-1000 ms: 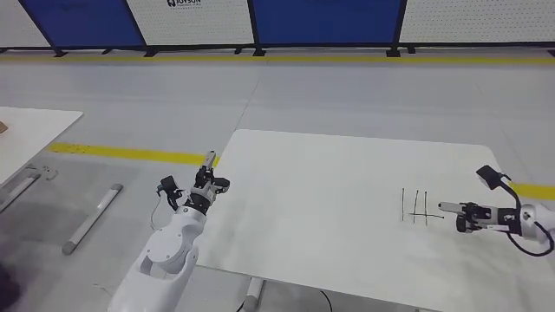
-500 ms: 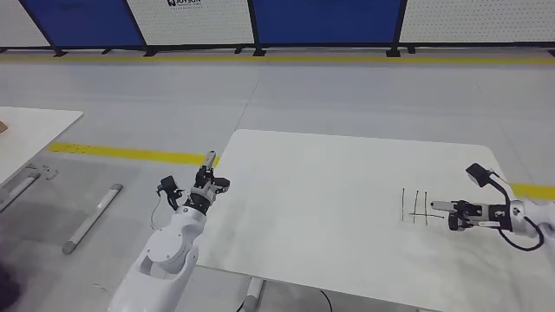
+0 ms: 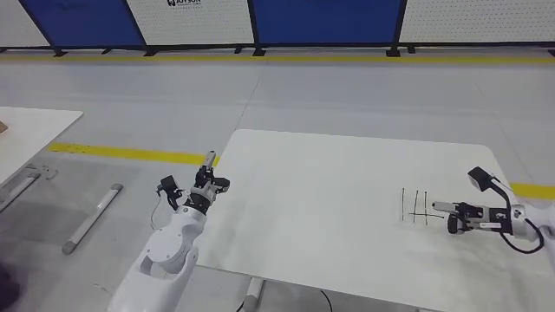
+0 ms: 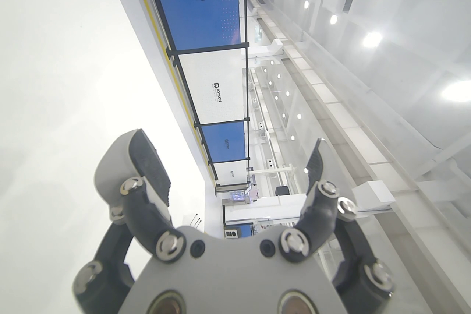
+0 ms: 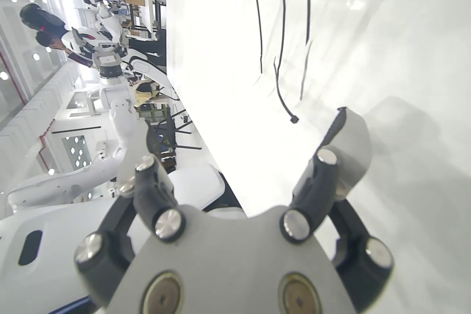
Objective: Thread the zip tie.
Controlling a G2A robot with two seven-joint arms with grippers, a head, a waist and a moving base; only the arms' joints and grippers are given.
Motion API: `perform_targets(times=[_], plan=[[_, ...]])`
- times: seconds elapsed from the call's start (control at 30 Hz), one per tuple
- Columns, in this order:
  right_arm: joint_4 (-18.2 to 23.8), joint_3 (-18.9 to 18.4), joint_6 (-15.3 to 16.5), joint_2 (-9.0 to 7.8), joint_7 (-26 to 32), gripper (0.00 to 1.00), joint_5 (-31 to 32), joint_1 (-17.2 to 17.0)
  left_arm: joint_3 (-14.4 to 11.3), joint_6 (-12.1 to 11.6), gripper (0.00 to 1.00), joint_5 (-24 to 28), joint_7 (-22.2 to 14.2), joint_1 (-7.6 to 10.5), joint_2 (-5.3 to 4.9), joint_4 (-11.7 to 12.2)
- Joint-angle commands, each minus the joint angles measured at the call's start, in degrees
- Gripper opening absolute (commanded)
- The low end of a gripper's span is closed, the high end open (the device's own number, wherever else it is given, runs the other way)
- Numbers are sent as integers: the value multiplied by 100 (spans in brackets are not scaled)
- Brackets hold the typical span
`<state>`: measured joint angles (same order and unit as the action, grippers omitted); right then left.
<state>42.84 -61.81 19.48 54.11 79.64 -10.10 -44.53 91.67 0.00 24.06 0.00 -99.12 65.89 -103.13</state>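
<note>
Nothing of the threading was done yet. The zip ties (image 5: 282, 17) all lay loose and flat, and none had its tail fed through its head. At the left edge of the tabletop (image 3: 329, 225) the left gripper (image 4: 228, 150) stood empty with its jaws wide apart, aimed up and away, well apart from the ties. Toward the right side three ties lay side by side, and a fourth zip tie (image 5: 282, 96) sat at an angle by their tail ends. The right gripper (image 5: 246, 142) hung just beside that fourth one, jaws spread and holding nothing, with the tie's head nearest it. By my reckoning the pick-up and the threading itself were all still left.
</note>
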Motion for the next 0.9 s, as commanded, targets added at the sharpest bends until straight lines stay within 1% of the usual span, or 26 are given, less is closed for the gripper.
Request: perform_targets(times=[0.0,0.07,0.1,0.13,0.17,0.2,0.27,0.3,0.37,0.4,0.43,0.53,0.6,0.63,0.7,0.77,0.87], plan=[[-43,-2,0,-10,0,77,-2,11,0,0,100,0,0,0,0,0],[-100,11,0,-14,0,66,-10,24,0,0,100,0,0,0,0,0],[-126,28,0,-12,0,65,-10,38,0,0,100,0,0,0,0,0],[-155,40,0,-7,0,67,-25,48,0,0,100,0,0,0,0,0],[-186,59,0,-2,0,59,-28,62,0,0,100,0,0,0,0,0],[-223,76,0,6,0,55,-40,80,0,0,100,0,0,0,0,0],[-319,124,0,27,0,61,-77,129,0,0,100,0,0,0,0,0],[-370,150,0,38,0,59,-91,155,0,0,100,0,0,0,0,0],[-490,218,0,65,0,62,-123,221,0,0,100,0,0,0,0,0],[-548,247,0,77,0,60,-133,254,0,0,100,0,0,0,0,0],[-614,287,0,93,0,61,-149,293,0,0,100,0,0,0,0,0],[-763,368,0,123,0,55,-174,379,0,0,100,0,0,0,0,0],[-860,432,0,145,0,53,-188,433,0,0,100,0,0,0,0,0],[-903,458,0,155,0,49,-194,455,0,0,100,0,0,0,0,0],[-1000,511,0,178,0,47,-203,509,0,0,100,0,0,0,0,0],[-1071,547,0,196,0,40,-225,547,0,0,100,0,0,0,0,0],[-1175,602,0,221,0,36,-242,603,0,0,100,0,0,0,0,0]])
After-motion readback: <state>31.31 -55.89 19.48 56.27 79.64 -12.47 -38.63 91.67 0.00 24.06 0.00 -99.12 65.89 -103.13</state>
